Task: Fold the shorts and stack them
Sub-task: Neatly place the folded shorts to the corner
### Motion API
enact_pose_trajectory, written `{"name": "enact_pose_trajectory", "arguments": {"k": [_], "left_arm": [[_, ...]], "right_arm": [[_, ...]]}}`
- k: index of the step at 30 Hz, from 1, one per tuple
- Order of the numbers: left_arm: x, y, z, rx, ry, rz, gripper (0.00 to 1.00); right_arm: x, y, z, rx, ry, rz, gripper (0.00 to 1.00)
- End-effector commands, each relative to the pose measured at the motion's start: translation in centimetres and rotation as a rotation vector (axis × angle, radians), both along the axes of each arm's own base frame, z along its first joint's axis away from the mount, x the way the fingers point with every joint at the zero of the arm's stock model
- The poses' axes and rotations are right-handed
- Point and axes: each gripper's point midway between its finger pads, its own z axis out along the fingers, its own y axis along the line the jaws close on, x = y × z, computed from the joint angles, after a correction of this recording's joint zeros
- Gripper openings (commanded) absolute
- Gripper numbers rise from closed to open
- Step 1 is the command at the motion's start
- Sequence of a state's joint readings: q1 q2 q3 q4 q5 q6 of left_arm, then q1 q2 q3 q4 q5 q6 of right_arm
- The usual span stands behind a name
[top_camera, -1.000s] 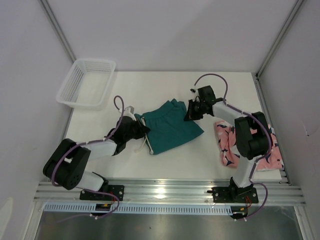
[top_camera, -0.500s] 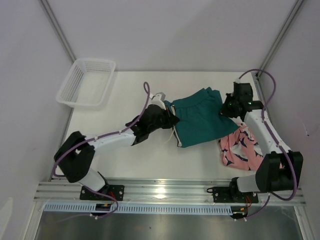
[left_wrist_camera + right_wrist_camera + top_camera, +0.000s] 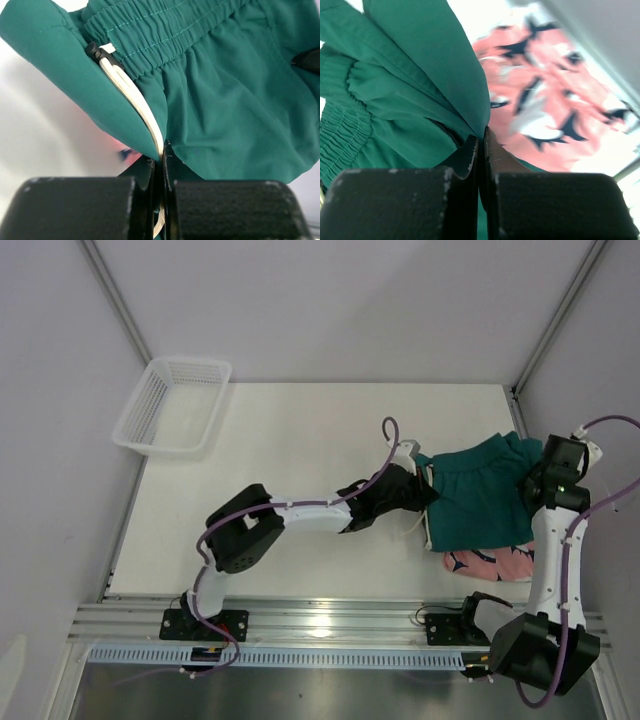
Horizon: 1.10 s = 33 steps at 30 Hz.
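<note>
Rumpled teal shorts [image 3: 475, 500], atop shark-print shorts [image 3: 495, 563], are clamped by left gripper [image 3: 428, 483] and right gripper [image 3: 533, 488]; drawstring tip [image 3: 102, 55] is seen from left wrist and top external

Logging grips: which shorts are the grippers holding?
The plain teal pair, pinched by the left gripper and right gripper; the pink shark-print pair lies free underneath.

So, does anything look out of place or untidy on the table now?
Yes. The pink shark-print shorts lie at the near right edge of the table, partly covered by the teal shorts. The left gripper and right gripper pinch the teal pair, and its pale drawstring hangs loose.
</note>
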<state>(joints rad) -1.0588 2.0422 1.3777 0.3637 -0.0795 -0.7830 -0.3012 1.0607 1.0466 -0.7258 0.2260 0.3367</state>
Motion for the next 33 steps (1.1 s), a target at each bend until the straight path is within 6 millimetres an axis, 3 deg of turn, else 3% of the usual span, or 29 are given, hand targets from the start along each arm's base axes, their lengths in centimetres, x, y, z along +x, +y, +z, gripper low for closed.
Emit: {"name": "enact_pose_trajectory", "arguments": {"k": [1, 6, 11, 21, 26, 31, 33], "left_arm": [[-0.6, -3.9, 4.7, -0.125, -0.088, -0.067, 0.0], [-2.3, -6.5, 3.9, -0.138, -0.075, -0.118, 0.0], [-2.8, -7.2, 2.5, -0.148, -0.036, -0.129, 0.0], [-4.4, -8.5, -0.3, -0.144, 0.003, -0.133, 0.0], [-4.9, -8.6, -2.1, -0.133, 0.033, -0.133, 0.0], [-5.8, -8.3, -2.0, -0.114, -0.005, -0.12, 0.01], [-5.8, -8.4, -2.0, -0.107, 0.001, -0.122, 0.1]], "right_arm": [[-0.9, -3.3, 1.2, -0.076, -0.048, -0.111, 0.0], [-2.4, -4.3, -2.3, -0.053, 0.037, -0.176, 0.0], [-2.8, -5.8, -3.1, -0.035, 0.001, -0.246, 0.0], [-1.7, -8.2, -6.0, 0.0, -0.014, -0.278, 0.0], [-1.3, -9.0, -8.5, 0.047, 0.034, -0.298, 0.01], [-1.2, -9.4, -9.2, 0.058, 0.044, -0.305, 0.36], [-1.5, -9.9, -9.0, 0.055, 0.041, -0.325, 0.49]]}}
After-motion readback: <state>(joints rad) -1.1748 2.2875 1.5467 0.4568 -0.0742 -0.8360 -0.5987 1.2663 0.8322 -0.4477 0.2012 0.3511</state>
